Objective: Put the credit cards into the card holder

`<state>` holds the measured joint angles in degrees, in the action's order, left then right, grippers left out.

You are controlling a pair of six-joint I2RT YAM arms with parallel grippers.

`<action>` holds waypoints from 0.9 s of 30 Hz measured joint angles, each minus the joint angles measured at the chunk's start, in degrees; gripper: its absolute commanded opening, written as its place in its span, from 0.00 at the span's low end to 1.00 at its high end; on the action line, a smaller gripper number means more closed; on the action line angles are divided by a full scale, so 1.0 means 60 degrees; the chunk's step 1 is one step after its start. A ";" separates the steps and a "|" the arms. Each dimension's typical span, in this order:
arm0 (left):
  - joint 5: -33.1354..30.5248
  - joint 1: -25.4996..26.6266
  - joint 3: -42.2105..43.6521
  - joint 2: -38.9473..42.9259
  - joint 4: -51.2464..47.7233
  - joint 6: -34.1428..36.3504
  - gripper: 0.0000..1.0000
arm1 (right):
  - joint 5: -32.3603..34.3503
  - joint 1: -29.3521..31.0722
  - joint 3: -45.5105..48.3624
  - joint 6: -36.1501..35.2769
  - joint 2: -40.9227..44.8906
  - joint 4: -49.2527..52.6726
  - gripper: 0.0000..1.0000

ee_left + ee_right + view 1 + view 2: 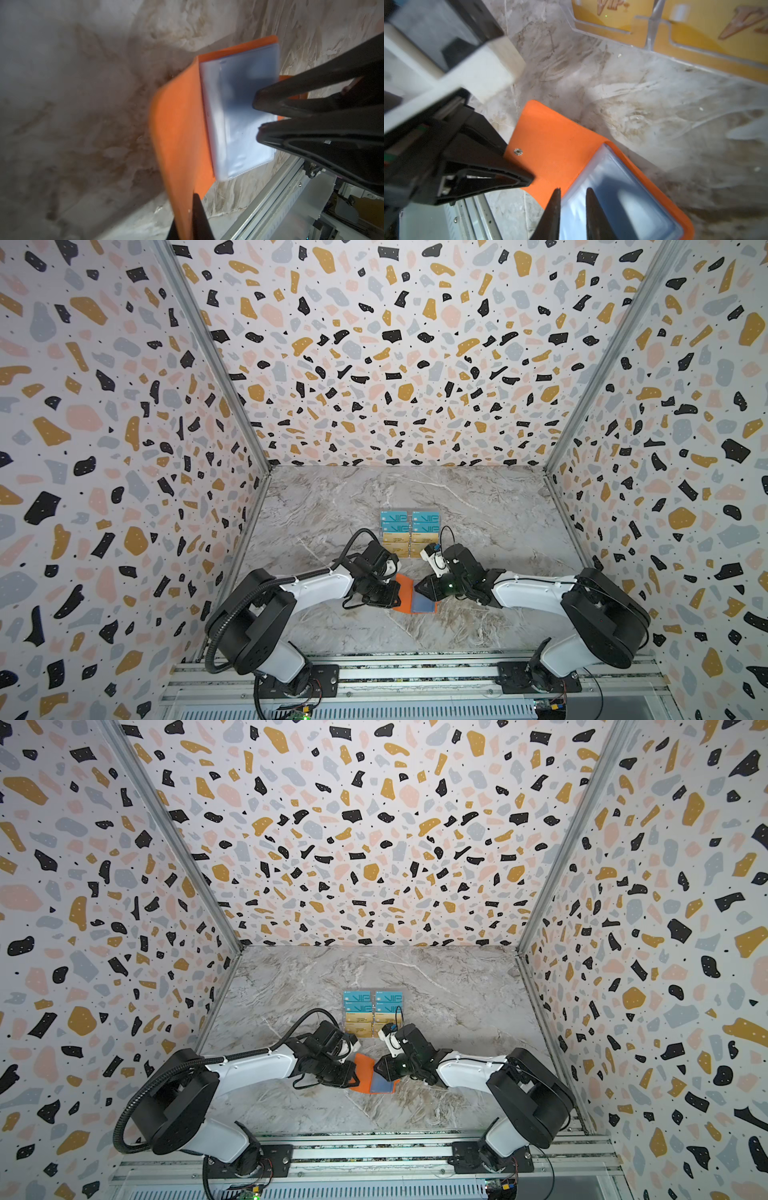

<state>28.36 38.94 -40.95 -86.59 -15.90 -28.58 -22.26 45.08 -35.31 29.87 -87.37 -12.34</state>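
The orange card holder point(404, 592) point(363, 1070) lies open on the marble table, its clear sleeves point(424, 602) point(234, 116) point(623, 187) facing up. My left gripper point(394, 594) point(186, 207) is shut on the edge of the orange cover point(554, 141), beside the snap button point(518, 152). My right gripper point(419, 587) point(573, 191) points down at the sleeves near the spine. Its jaws stand a little apart, and nothing shows pinched between them. The teal credit cards point(409, 519) and gold credit cards point(409, 541) point(716, 27) stand behind both grippers.
The cards sit in a clear acrylic tiered stand point(650, 31) just beyond the holder. An aluminium rail point(415, 668) with both arm bases runs along the front edge. Patterned walls close in the left, right and back.
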 measured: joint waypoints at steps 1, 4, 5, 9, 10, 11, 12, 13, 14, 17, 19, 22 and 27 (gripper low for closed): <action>0.0018 -0.0007 0.0029 0.0066 0.0044 -0.0098 0.26 | 0.0022 0.0000 0.0000 -0.0026 -0.0055 0.0062 0.24; 0.0066 -0.0011 0.0277 0.0401 0.0328 -0.0452 0.34 | 0.0095 0.0033 0.0000 -0.0098 -0.0138 0.0127 0.24; 0.0055 -0.0011 0.0361 0.0528 0.0372 -0.0565 0.35 | 0.0124 0.0036 0.0000 -0.0120 -0.0157 0.0138 0.24; -0.0576 -0.0029 0.0423 0.1304 0.0127 -0.1140 0.39 | 0.0182 0.0109 0.0000 -0.0313 -0.0273 0.0124 0.24; -0.0761 -0.0069 0.0401 0.1577 0.0051 -0.1297 0.38 | 0.0182 0.0127 0.0000 -0.0353 -0.0313 0.0124 0.24; -0.0907 -0.0109 0.0339 0.1781 0.0007 -0.1435 0.38 | 0.0182 0.0142 0.0000 -0.0390 -0.0353 0.0117 0.24; -0.1049 -0.0120 0.0193 0.2036 -0.0047 -0.1636 0.38 | 0.0182 0.0160 0.0000 -0.0437 -0.0404 0.0091 0.23; -0.1133 -0.0138 0.0040 0.2208 -0.0055 -0.1759 0.38 | 0.0178 0.0182 -0.0004 -0.0481 -0.0455 0.0055 0.24; -0.1195 -0.0164 -0.0157 0.2353 -0.0051 -0.1887 0.38 | 0.0178 0.0193 -0.0007 -0.0510 -0.0492 0.0036 0.24; -0.1395 -0.0175 -0.0838 0.2463 -0.0142 -0.1923 0.42 | 0.0182 0.0244 -0.0098 -0.0605 -0.0565 0.0000 0.24; -0.1581 -0.0175 -0.1271 0.2346 -0.0342 -0.1807 0.48 | 0.0182 0.0288 -0.0189 -0.0678 -0.0634 -0.0004 0.25; -0.1698 -0.0171 -0.1410 0.2164 -0.0481 -0.1621 0.54 | 0.0189 0.0324 -0.0335 -0.0750 -0.0663 0.0025 0.29; -0.1789 -0.0146 -0.1388 0.2011 -0.0834 -0.1362 0.56 | 0.0226 0.0433 -0.0565 -0.0798 -0.0663 0.0033 0.30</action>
<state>17.63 38.06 -49.28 -74.52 -20.91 -36.75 -20.91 47.68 -38.70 25.08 -91.35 -12.14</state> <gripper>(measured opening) 0.557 0.297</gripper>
